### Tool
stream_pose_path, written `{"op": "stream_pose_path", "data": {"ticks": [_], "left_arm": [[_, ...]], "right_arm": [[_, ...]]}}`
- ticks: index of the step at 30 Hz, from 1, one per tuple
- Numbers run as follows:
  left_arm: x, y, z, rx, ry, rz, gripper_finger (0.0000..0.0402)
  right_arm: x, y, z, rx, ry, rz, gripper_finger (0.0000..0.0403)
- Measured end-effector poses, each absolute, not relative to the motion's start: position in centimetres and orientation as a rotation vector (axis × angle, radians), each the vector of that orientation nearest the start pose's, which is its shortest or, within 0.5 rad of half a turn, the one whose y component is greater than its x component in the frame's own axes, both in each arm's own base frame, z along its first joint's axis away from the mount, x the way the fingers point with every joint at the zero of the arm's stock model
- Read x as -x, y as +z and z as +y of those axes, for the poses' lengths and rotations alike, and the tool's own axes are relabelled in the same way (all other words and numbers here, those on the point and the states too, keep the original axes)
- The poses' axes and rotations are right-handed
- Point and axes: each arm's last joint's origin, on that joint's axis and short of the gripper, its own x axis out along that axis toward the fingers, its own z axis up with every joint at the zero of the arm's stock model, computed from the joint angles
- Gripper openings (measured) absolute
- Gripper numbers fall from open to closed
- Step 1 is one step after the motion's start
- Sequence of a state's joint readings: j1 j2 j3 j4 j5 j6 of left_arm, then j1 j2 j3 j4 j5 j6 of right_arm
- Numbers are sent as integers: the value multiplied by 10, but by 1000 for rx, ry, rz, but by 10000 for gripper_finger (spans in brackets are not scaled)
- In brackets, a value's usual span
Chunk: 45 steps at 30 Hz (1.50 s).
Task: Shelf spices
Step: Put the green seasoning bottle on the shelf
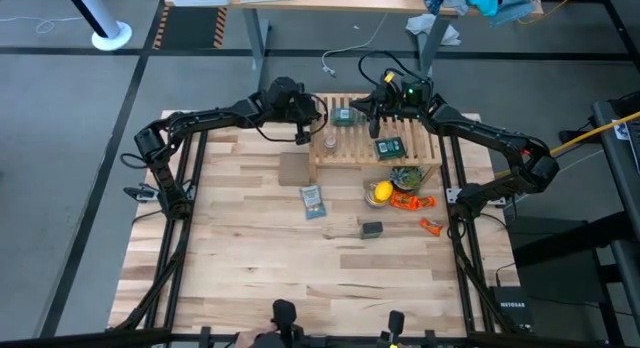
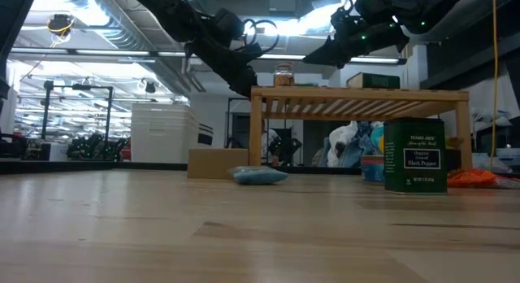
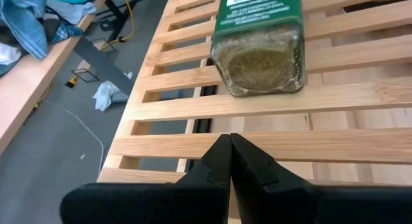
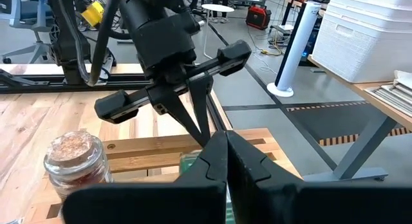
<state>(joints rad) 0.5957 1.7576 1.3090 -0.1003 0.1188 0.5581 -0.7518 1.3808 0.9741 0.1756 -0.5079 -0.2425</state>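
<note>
A: Two end effectors are over the far end of the shelf. State of each?

B: The left end effector has its fingers pressed together, holding nothing. It sits above the slats, just short of the green bottle, which lies on its side on the shelf with its base toward that wrist camera. The right end effector is likewise pressed together and empty. It faces the left one across the far left corner of the shelf, tips near each other.

A: Position of the spices?

B: In the high view the green bottle lies at the far left of the shelf top. The clear glass jar stands upright near the shelf's left edge; the right wrist view shows its cork stopper and reddish contents. A green-labelled tin lies flat on the slats toward the right. The second tin is on the surface in front of the shelf, well apart from it; the low view shows it upright, with a black pepper label.

A: Other items on the surface?

B: A cardboard box is just beside the shelf's left side. A blue-and-white packet lies in front of it. A lemon rests near the shelf's front edge, beside orange items.
</note>
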Motion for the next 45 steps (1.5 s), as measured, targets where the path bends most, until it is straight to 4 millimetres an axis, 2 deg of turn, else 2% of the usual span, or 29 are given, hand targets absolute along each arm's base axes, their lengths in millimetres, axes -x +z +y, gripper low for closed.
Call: {"op": "stream_pose_path", "data": {"ticks": [6,11,15,20,25,32,45], "left_arm": [[-330,260,223,-356,375,661,0],[-329,262,224,-372,383,657,0],[-327,266,223,-382,383,653,0],[-322,276,223,-385,386,621,0],[-323,286,218,-355,256,504,0],[-322,283,216,-324,237,530,0],[-324,283,214,-297,164,496,0]], "right_arm": [[-233,293,-202,69,-267,288,1],[-220,282,-210,13,-324,404,1],[-210,286,-214,11,-358,397,1],[-200,291,-209,-11,-369,430,1],[-200,285,-209,-17,-390,493,1],[-199,277,-210,-37,-435,560,1],[-202,271,-211,-61,-374,562,1]]}}
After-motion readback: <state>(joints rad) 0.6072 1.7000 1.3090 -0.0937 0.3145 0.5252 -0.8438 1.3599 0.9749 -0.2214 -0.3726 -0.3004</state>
